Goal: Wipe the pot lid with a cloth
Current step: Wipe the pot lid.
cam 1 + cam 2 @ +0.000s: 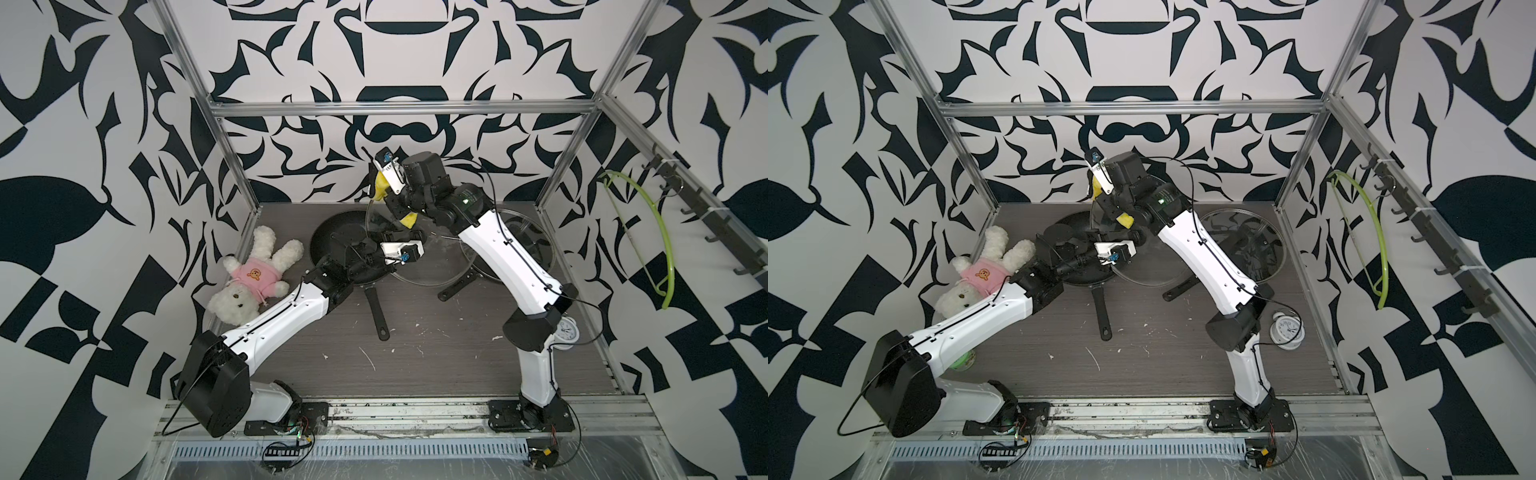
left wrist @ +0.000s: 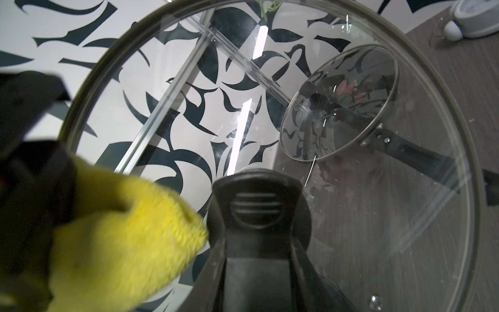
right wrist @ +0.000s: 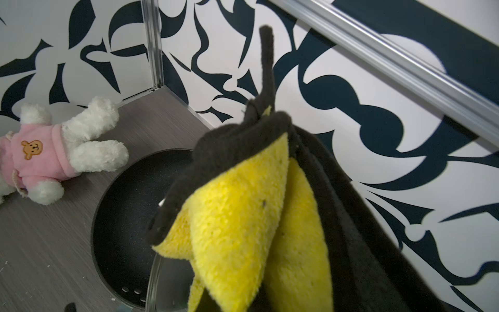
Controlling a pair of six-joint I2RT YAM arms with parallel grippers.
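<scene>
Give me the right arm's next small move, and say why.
Probably sweep the cloth outward from the knob across the glass lid. The left gripper holds the lid tilted up by its knob, and the right gripper, jaws shut on the cloth, has it beside the knob.

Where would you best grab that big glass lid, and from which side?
By the black knob at the centre of the glass lid, coming straight at its knob side, as the left gripper does. The glass is smooth and wide and the rim thin. The knob sticks out and fits between the jaws, leaving the glass free for the cloth.
</scene>
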